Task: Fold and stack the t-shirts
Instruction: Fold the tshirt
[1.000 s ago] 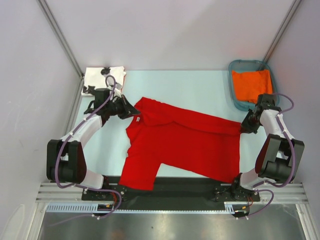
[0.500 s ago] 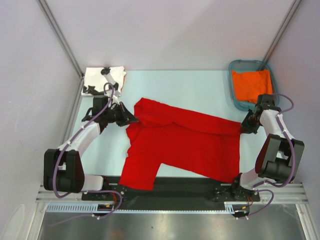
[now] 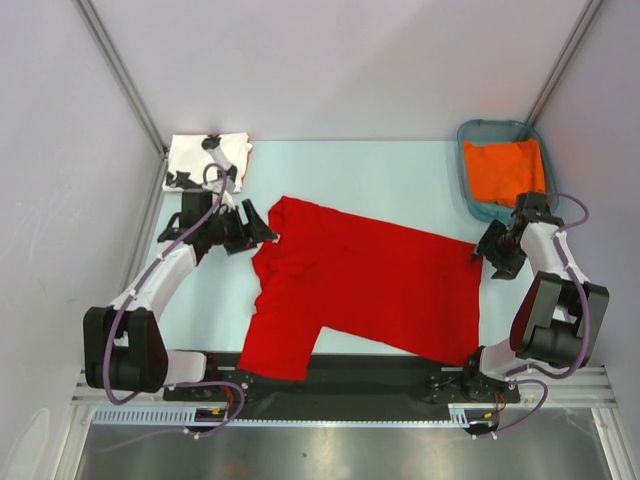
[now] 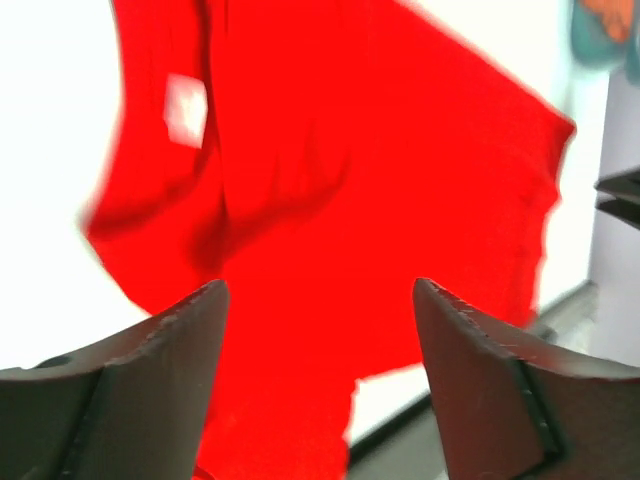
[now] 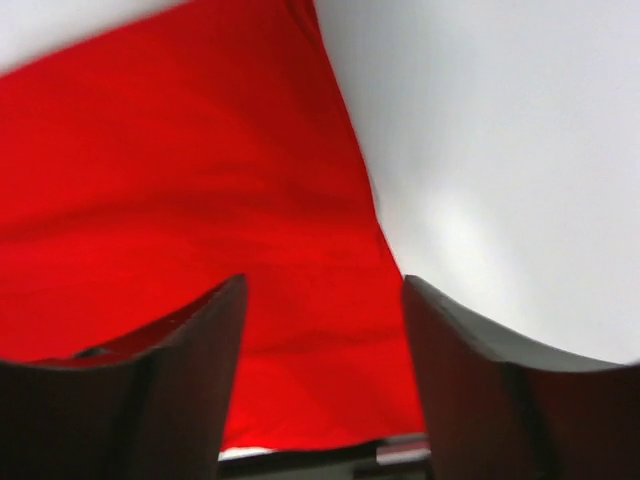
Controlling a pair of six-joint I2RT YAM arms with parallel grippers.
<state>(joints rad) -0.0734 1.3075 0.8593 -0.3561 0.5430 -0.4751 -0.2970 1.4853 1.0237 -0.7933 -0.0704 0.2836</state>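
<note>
1. Letting go just now: left gripper (image 3: 258, 224) and right gripper (image 3: 490, 252) both sprang wide open, holding nothing.
2. Red t-shirt (image 3: 370, 290) lies flat just left of the teal basket (image 3: 463, 135); white t-shirt (image 3: 195, 155) far left of it.
3. Spreading's done I reckon, folding next.

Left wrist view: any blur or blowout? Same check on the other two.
Left wrist: red t-shirt blurred with smeared edges, table blown out to white. Right wrist: soft overall, near fingers out of focus. Top external: sharp, evenly lit.
</note>
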